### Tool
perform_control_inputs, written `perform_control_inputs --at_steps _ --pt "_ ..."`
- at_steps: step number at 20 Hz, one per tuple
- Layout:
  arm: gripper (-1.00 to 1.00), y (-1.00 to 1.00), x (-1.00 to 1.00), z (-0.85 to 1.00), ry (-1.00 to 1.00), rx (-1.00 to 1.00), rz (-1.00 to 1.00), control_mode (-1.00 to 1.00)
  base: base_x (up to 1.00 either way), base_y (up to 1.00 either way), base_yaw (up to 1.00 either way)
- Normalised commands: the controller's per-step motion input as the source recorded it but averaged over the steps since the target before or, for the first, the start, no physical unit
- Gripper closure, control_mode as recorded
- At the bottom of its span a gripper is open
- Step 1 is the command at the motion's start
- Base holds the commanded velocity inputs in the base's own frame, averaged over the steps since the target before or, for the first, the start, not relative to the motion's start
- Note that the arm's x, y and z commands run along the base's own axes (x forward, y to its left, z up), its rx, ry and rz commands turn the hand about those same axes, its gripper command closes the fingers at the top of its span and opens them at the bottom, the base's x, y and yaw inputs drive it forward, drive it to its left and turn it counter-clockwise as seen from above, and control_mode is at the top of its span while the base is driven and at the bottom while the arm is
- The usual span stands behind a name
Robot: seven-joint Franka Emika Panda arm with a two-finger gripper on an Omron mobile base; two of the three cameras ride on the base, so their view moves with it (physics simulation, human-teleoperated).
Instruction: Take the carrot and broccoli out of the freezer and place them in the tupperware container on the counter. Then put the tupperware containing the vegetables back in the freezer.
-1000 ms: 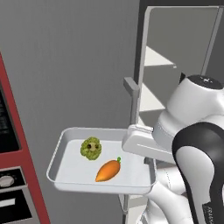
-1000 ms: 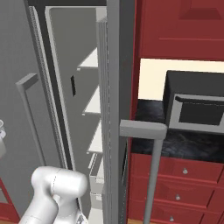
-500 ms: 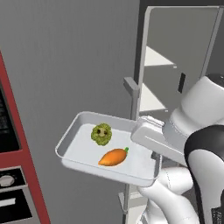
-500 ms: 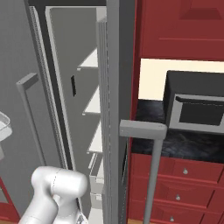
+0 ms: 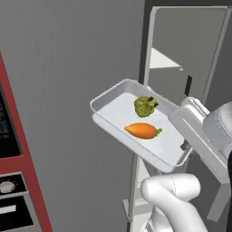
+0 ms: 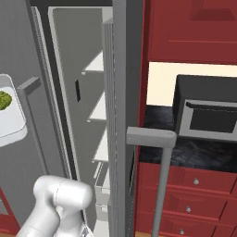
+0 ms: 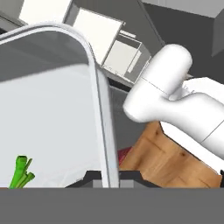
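Observation:
The tupperware container [image 5: 113, 113] hangs tilted in the air in front of the freezer [image 5: 190, 54]. In it lie the yellow-green broccoli [image 5: 145, 105] and the orange carrot [image 5: 142, 131]. My gripper [image 5: 182, 146] is shut on the tray's right rim. In the hand view the rim [image 7: 97, 100] runs down between the finger tips of the gripper [image 7: 107, 178], and the carrot's green stalk [image 7: 21, 173] shows at the lower left. The right base view catches a corner of the tray [image 6: 11, 122] with the broccoli [image 6: 3, 99] at its left edge. The freezer stands open with white shelves [image 6: 98, 62].
The open freezer door [image 6: 120, 115] with its bar handle [image 6: 162, 185] stands edge-on in the middle. The black counter [image 6: 194, 150] carries a black microwave [image 6: 208, 115] above red drawers [image 6: 185, 203]. A grey closed door [image 5: 68, 90] and a red-framed oven [image 5: 9, 181] lie to the left.
The tray with both vegetables has risen and moved right toward the freezer opening, tilting more. The broccoli and carrot have stayed inside it.

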Motion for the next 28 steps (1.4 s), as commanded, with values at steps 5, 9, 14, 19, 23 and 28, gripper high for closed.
perform_control_inputs --at_steps 5,9,14,19,23,28 --pt "1.00 -0.32 0.00 0.46 -0.01 0.09 -0.42 -1.00 0.00 0.00 0.00" --pt "1.00 -0.55 -0.35 0.14 0.00 0.12 -0.40 -1.00 0.00 0.00 0.00" --pt "1.00 -0.70 0.11 0.26 -0.01 0.10 -0.31 -1.00 0.00 0.00 0.00" --pt "1.00 -0.31 0.86 0.04 0.00 0.03 -0.16 -1.00 0.00 0.00 0.00" --pt "1.00 -0.11 1.00 0.00 -0.03 0.00 -0.03 -1.00 0.00 0.00 0.00" --pt "1.00 -0.21 1.00 0.00 -0.07 0.00 0.00 -1.00 0.00 0.00 0.00"
